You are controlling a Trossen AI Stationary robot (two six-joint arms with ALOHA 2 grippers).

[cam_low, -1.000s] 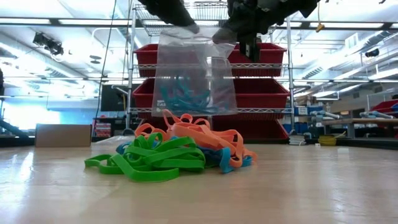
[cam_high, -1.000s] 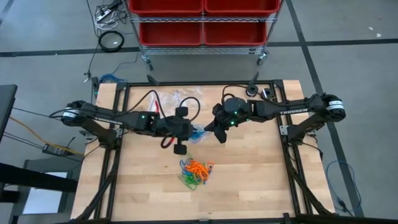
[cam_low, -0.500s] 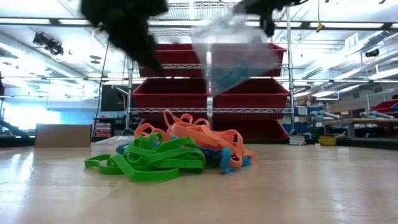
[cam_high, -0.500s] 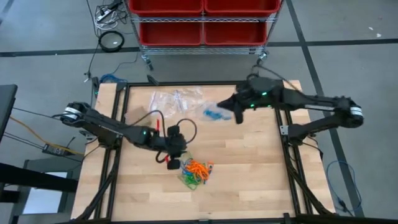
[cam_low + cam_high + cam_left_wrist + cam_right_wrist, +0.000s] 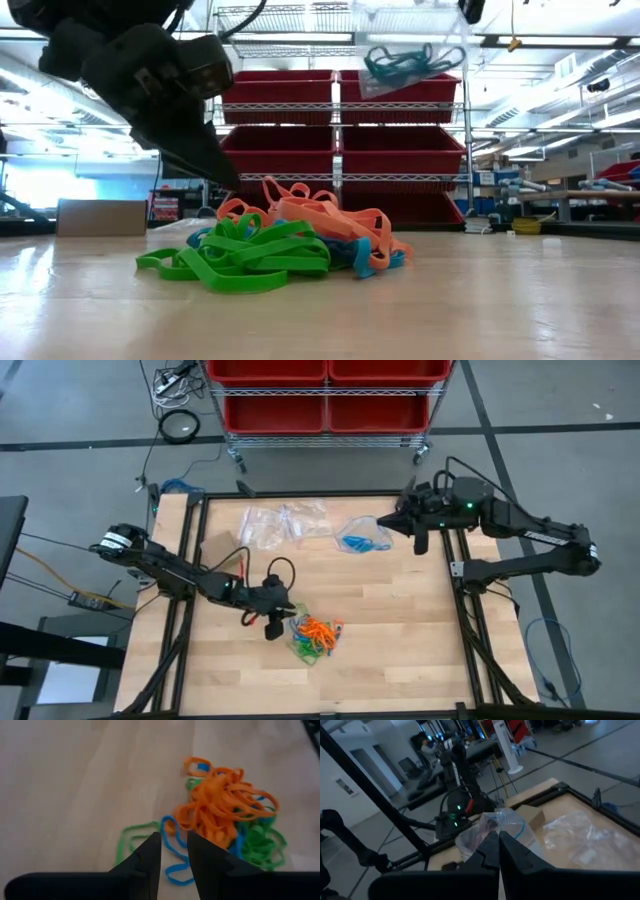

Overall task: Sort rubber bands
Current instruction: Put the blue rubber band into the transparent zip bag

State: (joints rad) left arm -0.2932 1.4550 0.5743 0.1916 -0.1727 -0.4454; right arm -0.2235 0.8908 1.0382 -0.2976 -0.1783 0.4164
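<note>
Wooden table [image 5: 400, 630], black-framed. On it: tangled heap of orange, green, blue rubber bands [image 5: 314, 636], front centre. Clear plastic bags [image 5: 283, 523] at the back edge

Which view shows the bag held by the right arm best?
The high view: the whole bag shows, blue bands inside, hanging from the right gripper. The low view shows only its bottom; the right wrist view shows it crumpled.
</note>
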